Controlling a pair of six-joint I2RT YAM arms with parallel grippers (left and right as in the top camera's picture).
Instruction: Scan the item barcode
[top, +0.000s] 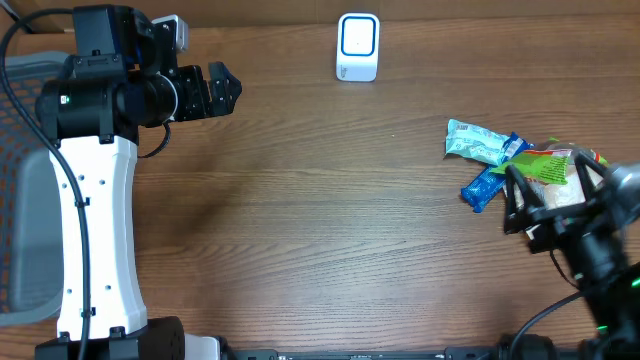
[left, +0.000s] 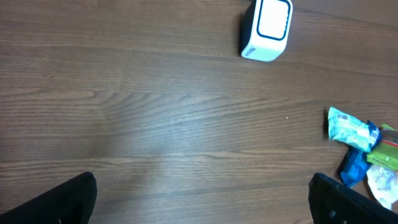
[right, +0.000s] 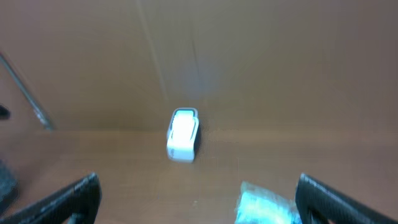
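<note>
A brown wood-grain table is filling the overhead view. The left arm's white and black upright link is standing along the 9 o'clock edge. At its top, the left gripper is pointing toward 3 o'clock with its claw spreading wide and carrying nothing. In the left wrist view its black fingertips are showing only at the two bottom corners, over bare wood. The black right arm is reaching in from 4 o'clock. The right gripper is hanging with its claw wide over a small heap of snack packets at the table's 3 o'clock side. Whether it is touching them, I cannot tell. Uppermost in the heap, a green and white crinkled wrapper is lying partly under that claw. A pale teal foil packet is lying at the wrapper's 9 o'clock, touching it. A narrow blue packet is poking out at the wrapper's 8 o'clock. A small white box-shaped scanner with a blue-ringed window is standing at the table's 12 o'clock edge, well apart from both claws and the packets.
</note>
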